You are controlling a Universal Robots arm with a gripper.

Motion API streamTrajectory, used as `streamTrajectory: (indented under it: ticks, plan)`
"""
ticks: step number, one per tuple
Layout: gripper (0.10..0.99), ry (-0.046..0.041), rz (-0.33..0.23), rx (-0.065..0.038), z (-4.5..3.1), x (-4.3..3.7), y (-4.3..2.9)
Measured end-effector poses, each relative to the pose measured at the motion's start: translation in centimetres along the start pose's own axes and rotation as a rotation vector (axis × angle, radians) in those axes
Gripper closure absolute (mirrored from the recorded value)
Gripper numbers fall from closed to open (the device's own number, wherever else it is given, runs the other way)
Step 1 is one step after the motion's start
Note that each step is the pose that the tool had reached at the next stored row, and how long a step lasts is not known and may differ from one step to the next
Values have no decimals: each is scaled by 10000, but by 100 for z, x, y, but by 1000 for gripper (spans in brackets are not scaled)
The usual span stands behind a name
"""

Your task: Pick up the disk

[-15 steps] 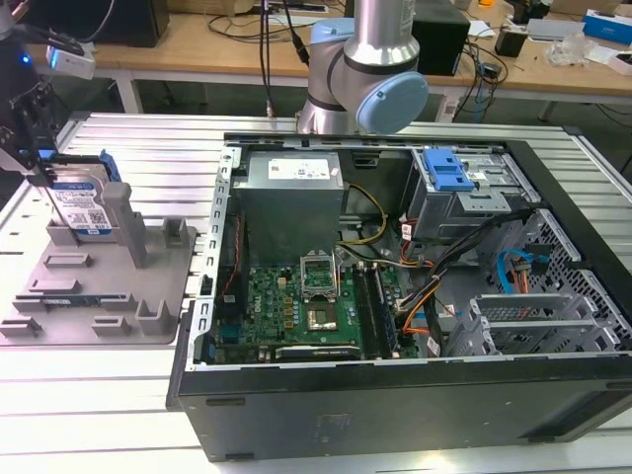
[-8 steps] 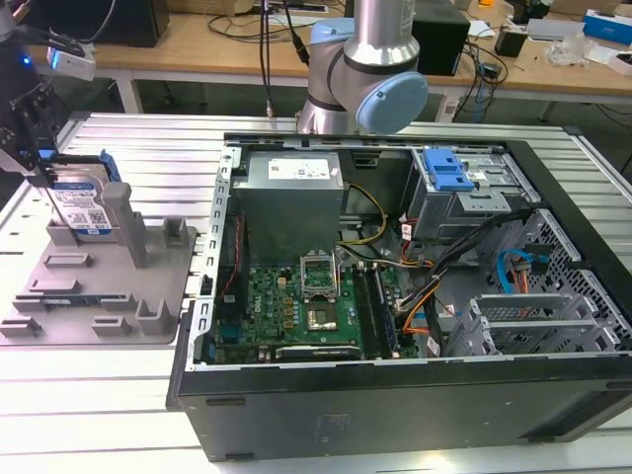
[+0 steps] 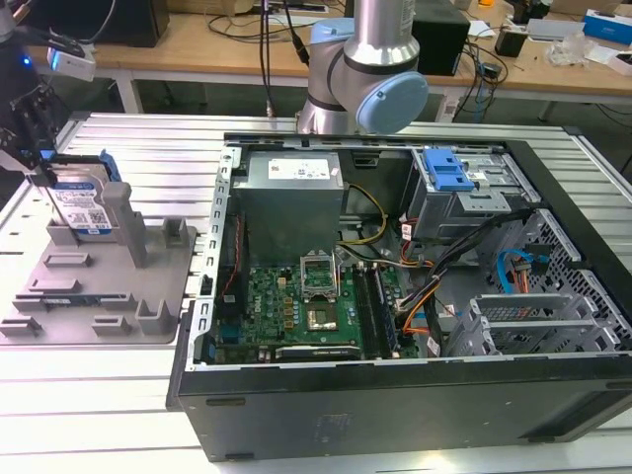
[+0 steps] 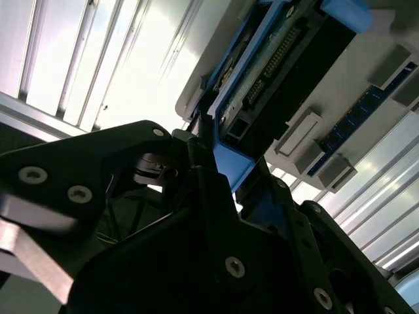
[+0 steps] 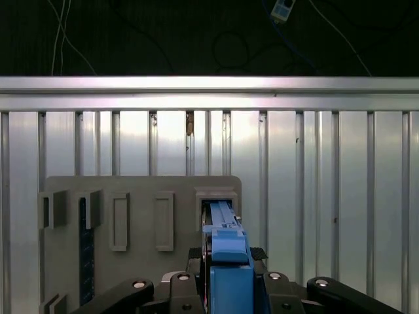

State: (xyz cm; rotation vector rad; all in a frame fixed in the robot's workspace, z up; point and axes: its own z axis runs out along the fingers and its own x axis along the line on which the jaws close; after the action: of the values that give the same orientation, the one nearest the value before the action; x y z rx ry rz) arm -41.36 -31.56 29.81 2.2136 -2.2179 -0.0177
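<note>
A robot gripper [image 3: 39, 163] closes on the disk [image 3: 81, 205], which stands on edge in a slot near the far corner of the grey slotted tray [image 3: 109, 316], at the exterior view's left on the ribbed metal table [image 3: 128, 425]. In both wrist views the dark fingers [image 4: 196, 163] sit tight against the drive's blue side rail [image 5: 226, 261], one on each flank, so the pincer appears to be pinching the disk itself; no gap shows between pad and rail.

The drive's lower edge looks still seated in its slot, beside the tray's upright grey posts [image 3: 126, 222]. The risk here lies in the grip's purchase: the fingers bear on a narrow plastic rail rather than on the metal body, and a pull that is not straight along the slot could bind the drive against the walls, tilt it, or drag the light tray along with it. A slip on the smooth plastic would drop the disk back onto the tray. The open computer case [image 3: 395, 296] stands just beside the tray.
</note>
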Motion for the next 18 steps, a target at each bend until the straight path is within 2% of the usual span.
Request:
streamTrajectory:
  ticks: [5,7,10,14,16,18]
  plan:
    - [722,-1,7,3,-5,3,0]
    - [722,0,7,2,-69,3,1]
    - [722,0,6,1,-286,4,4]
    - [722,0,6,1,-502,5,7]
    - [722,0,7,1,-652,6,9]
    - [722,-1,7,2,-770,6,10]
